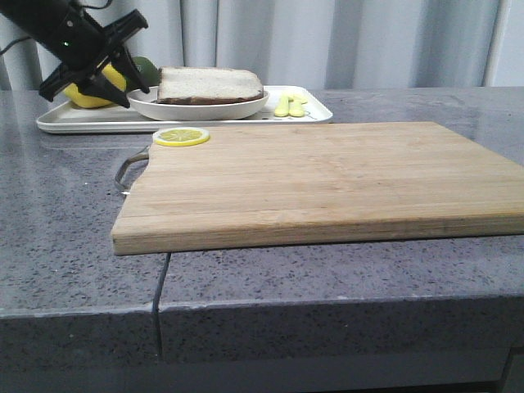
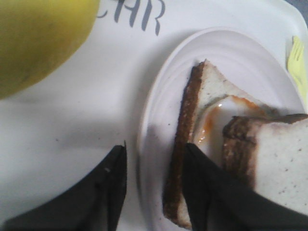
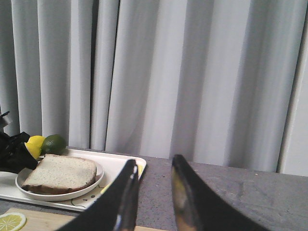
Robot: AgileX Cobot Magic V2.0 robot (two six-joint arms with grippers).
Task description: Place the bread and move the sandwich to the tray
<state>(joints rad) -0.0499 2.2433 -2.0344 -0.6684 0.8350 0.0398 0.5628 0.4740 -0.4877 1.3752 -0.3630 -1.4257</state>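
Observation:
The sandwich (image 1: pixel 210 84) lies on its round white plate (image 1: pixel 196 108), which stands on the white tray (image 1: pixel 98 121) at the back left. In the left wrist view the top bread slice (image 2: pixel 284 159) sits askew over the egg (image 2: pixel 226 110) and lower slice (image 2: pixel 211 86). My left gripper (image 1: pixel 135 90) is open at the plate's left side. Its jaws (image 2: pixel 155 159) straddle the plate rim (image 2: pixel 144 120), one finger over the tray (image 2: pixel 72 125), the other against the sandwich crust. My right gripper (image 3: pixel 151 168) is open and empty, held in the air, and is out of the front view.
A large wooden cutting board (image 1: pixel 327 176) fills the middle of the grey counter, with a lemon slice (image 1: pixel 181 137) at its back left corner. On the tray are a yellow lemon (image 1: pixel 90 100), a green lime (image 1: pixel 147 65) and a yellow fork (image 1: pixel 291 105). A grey curtain hangs behind.

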